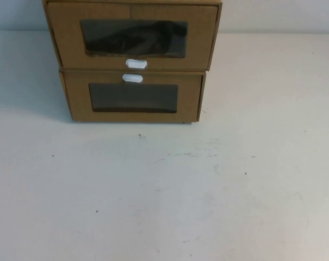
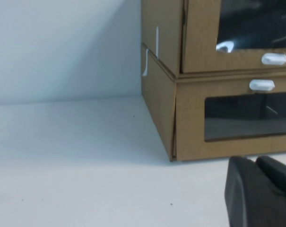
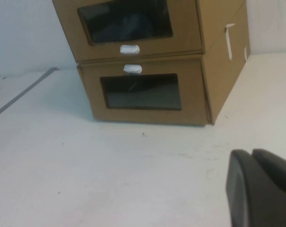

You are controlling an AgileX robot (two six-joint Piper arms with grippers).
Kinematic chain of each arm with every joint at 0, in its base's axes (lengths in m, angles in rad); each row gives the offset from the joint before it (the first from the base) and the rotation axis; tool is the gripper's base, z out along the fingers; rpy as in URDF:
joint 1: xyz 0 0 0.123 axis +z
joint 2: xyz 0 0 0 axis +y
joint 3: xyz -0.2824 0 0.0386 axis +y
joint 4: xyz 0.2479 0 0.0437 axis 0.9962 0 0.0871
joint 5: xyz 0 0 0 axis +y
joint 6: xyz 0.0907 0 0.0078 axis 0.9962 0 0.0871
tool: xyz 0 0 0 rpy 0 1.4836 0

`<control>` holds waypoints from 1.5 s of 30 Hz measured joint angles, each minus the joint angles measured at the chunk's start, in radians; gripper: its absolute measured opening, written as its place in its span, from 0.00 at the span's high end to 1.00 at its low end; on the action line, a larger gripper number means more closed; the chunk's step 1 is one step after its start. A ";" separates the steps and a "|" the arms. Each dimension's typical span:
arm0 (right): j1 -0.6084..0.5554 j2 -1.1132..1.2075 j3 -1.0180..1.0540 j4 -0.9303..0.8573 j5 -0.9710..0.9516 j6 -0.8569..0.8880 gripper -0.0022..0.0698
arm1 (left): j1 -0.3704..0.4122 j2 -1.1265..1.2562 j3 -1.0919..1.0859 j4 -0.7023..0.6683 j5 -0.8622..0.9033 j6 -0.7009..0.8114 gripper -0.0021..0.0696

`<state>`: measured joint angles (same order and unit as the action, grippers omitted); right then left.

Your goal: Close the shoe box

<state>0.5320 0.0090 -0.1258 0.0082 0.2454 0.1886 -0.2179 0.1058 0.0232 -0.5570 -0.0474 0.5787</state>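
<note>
The shoe box (image 1: 199, 38) is the upper of two stacked brown cardboard boxes at the far middle of the table. It has a clear window and a small white pull tab (image 1: 136, 63) below the window. Its drawer front seems to stand slightly forward of the shell. It also shows in the left wrist view (image 2: 199, 38) and the right wrist view (image 3: 185, 23). Neither gripper is in the high view. My left gripper (image 2: 255, 161) is shut and empty, low over the table in front of the boxes. My right gripper (image 3: 251, 153) is shut and empty, farther back from them.
The lower brown box (image 1: 77, 98) has its white tab (image 1: 132, 78) above its window and carries the shoe box. The white table (image 1: 164, 190) stretches in front of the stack and to both sides. A pale wall stands behind.
</note>
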 joint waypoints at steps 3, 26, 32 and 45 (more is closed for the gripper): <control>0.000 0.000 0.063 0.011 -0.021 0.000 0.99 | 0.000 0.000 0.003 0.000 0.022 0.000 0.97; 0.000 0.000 0.128 0.053 -0.061 0.002 0.99 | 0.000 0.000 0.003 -0.004 0.057 -0.004 0.97; -0.007 -0.004 0.136 -0.040 -0.061 0.000 0.99 | 0.000 0.000 0.003 -0.004 0.057 -0.004 0.97; -0.434 -0.016 0.152 -0.065 -0.076 0.000 0.99 | 0.000 0.000 0.004 -0.004 0.057 -0.004 0.97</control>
<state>0.0983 -0.0071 0.0263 -0.0572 0.1697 0.1885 -0.2179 0.1059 0.0274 -0.5610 0.0096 0.5750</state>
